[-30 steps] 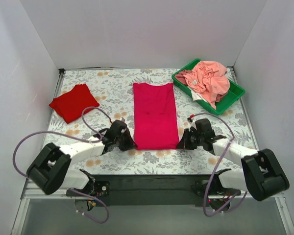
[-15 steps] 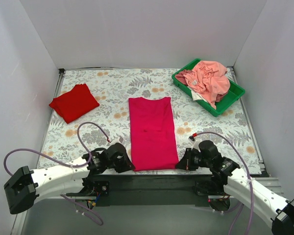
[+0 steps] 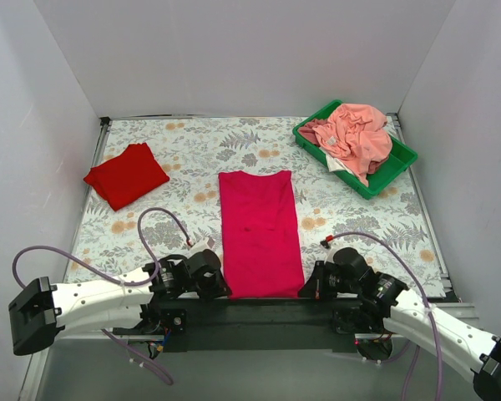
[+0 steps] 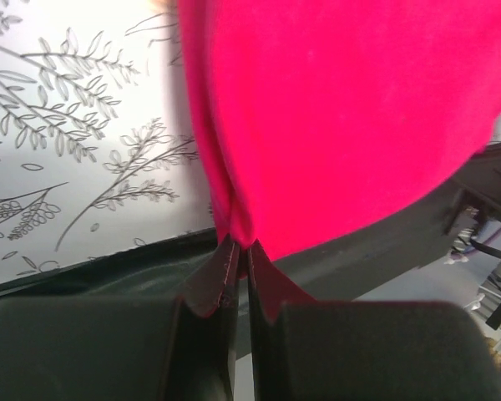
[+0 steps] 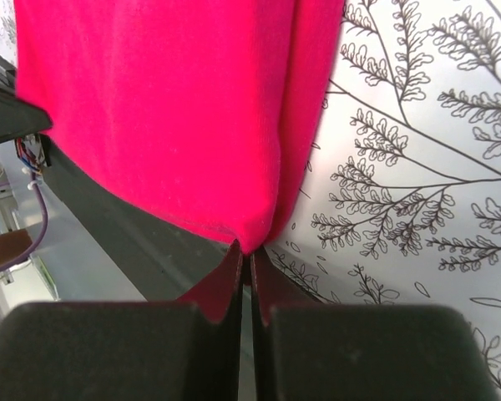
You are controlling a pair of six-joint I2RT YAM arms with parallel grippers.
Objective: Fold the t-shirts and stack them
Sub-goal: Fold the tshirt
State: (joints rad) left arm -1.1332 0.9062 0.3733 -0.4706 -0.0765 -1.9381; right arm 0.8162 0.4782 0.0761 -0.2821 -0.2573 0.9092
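The crimson-magenta t-shirt lies folded into a long strip down the middle of the floral cloth, its near hem at the table's front edge. My left gripper is shut on its near-left corner. My right gripper is shut on its near-right corner. Both wrist views show the jaws pinched together on the pink cloth. The smaller scarlet-red t-shirt lies folded at the far left, apart from both grippers.
A green tray at the far right holds a heap of salmon-pink cloth. The grey floral cloth covers the table. White walls close in the left, right and back sides. A black rail runs along the front edge.
Both grippers have pulled the crimson-magenta t-shirt toward the near edge, about a fifth of the table's depth over the second. The arms have drawn back low. The scarlet-red t-shirt has not moved.
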